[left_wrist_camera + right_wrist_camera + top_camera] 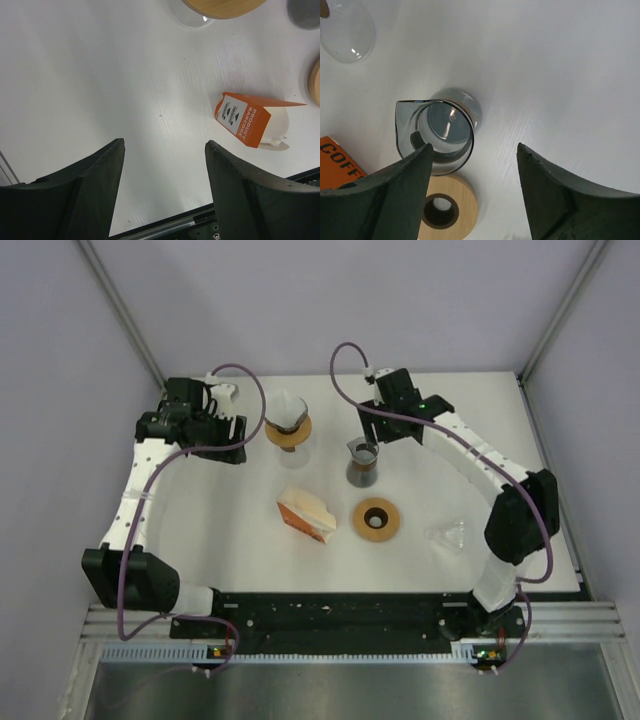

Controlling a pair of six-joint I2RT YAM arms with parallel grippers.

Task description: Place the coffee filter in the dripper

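A glass dripper with a wooden collar [289, 427] stands at the back centre, and a pale cone shape rises from it. Its glass base shows in the left wrist view [192, 17] and in the right wrist view [345, 30]. An orange box of white coffee filters [307, 513] lies on its side mid-table, with filters sticking out of its open end [277, 127]. My left gripper [215, 435] is open and empty [164, 144], to the left of the dripper. My right gripper [385, 425] is open and empty [474, 147], above a glass carafe [437, 135].
The glass carafe [362, 462] stands right of the dripper. A loose wooden ring [376, 519] lies in front of it and also shows in the right wrist view [442, 210]. A clear glass cone [448, 535] lies at the right. Walls enclose the white table [480, 420].
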